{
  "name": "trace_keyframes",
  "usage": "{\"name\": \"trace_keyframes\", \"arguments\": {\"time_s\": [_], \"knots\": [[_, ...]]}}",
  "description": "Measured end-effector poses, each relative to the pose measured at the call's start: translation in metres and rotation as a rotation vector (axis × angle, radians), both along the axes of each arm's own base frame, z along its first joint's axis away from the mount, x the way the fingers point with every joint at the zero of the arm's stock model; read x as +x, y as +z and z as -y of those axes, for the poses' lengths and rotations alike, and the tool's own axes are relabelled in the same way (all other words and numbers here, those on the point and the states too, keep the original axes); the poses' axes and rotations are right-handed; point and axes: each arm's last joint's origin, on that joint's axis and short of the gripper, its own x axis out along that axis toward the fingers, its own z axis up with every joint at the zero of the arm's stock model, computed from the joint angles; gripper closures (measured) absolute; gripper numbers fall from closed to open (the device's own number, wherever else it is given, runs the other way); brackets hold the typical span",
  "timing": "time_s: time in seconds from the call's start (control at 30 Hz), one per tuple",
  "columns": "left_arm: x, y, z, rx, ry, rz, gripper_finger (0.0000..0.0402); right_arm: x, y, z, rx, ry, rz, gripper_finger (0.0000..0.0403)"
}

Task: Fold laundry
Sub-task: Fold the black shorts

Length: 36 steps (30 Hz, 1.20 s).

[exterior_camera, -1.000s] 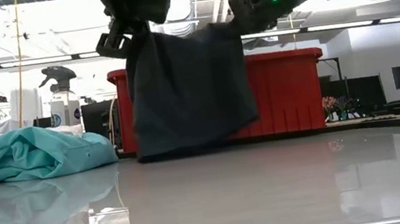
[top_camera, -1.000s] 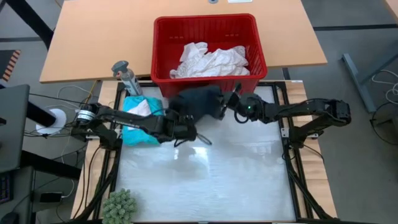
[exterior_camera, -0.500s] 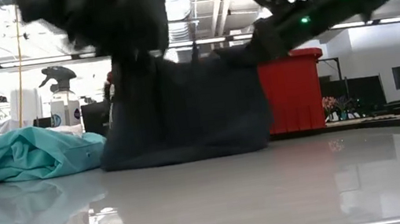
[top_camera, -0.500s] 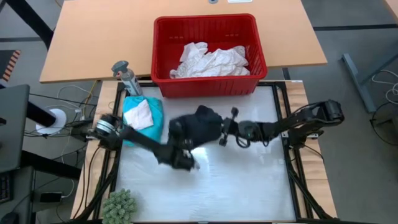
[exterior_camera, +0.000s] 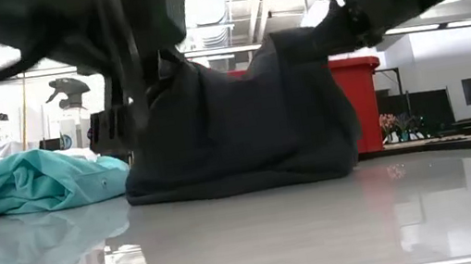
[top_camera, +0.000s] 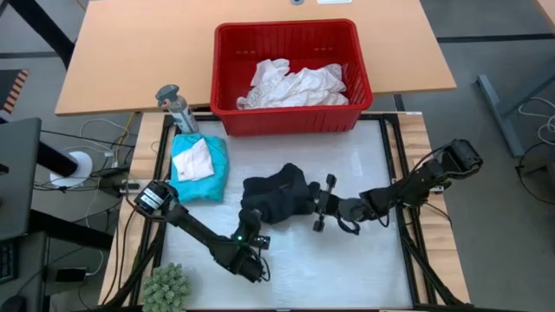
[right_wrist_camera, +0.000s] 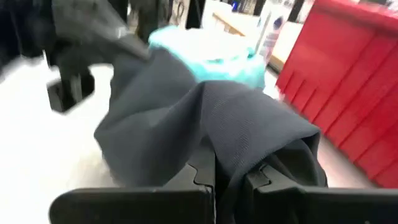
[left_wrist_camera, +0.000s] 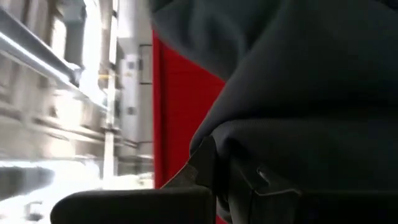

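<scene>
Black crumpled cloth garment (top_camera: 276, 196) frame centre on white tabletop (top_camera: 347, 260), left end effector (top_camera: 251, 234) and right end effector (top_camera: 323, 204) both clamped on it

The high camera is looking straight down over the desk (top_camera: 347, 260). The low one is sitting at desk level, facing the red basket (exterior_camera: 357, 100). Both wrist cameras are pressing close against the black garment (right_wrist_camera: 205, 124).

A shiny white bench (top_camera: 347, 269) sits beside a brown wooden table (top_camera: 130, 52). The floor (top_camera: 503, 156) is grey. Long bright lights (exterior_camera: 233, 50) hang from the ceiling.
</scene>
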Motion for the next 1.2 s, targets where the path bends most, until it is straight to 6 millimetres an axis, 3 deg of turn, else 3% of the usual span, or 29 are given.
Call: {"name": "trace_keyframes", "arguments": {"time_s": [0.1, 0.17, 0.37, 0.53, 0.63, 0.73, 0.8, 0.87, 1.07, 1.2], "knots": [[-0.002, 0.012, -0.01, -0.042, 0.03, 0.02, 0.0402, 0.001, 0.001, 0.012, -0.01, -0.03, -0.025, 0.0361], [-0.003, 0.025, -0.03, -0.037, 0.085, 0.01, 0.0401, 0.004, 0.01, 0.026, -0.056, -0.041, -0.019, 0.0361], [-0.013, 0.075, -0.104, 0.081, 0.255, 0.053, 0.0401, 0.016, 0.058, 0.08, -0.275, -0.148, 0.011, 0.0361], [-0.025, 0.114, -0.16, 0.042, 0.426, 0.172, 0.0401, 0.022, 0.101, 0.116, -0.448, -0.248, 0.031, 0.0361], [-0.031, 0.138, -0.168, -0.004, 0.456, 0.313, 0.0401, 0.023, 0.115, 0.12, -0.471, -0.253, 0.069, 0.0361], [-0.036, 0.148, -0.163, -0.048, 0.44, 0.429, 0.0401, 0.023, 0.111, 0.112, -0.464, -0.219, 0.069, 0.0361], [-0.036, 0.141, -0.156, -0.084, 0.416, 0.505, 0.0401, 0.022, 0.094, 0.105, -0.454, -0.195, 0.009, 0.0361], [-0.036, 0.121, -0.144, -0.123, 0.378, 0.57, 0.0401, 0.022, 0.074, 0.098, -0.406, -0.167, -0.024, 0.0361], [-0.033, 0.018, -0.083, -0.209, 0.196, 0.598, 0.0401, 0.012, -0.002, 0.056, -0.221, -0.094, -0.118, 0.0361], [-0.03, 0.001, -0.045, -0.168, 0.083, 0.479, 0.0401, 0.007, -0.007, 0.021, -0.219, -0.08, -0.1, 0.0361]]}}
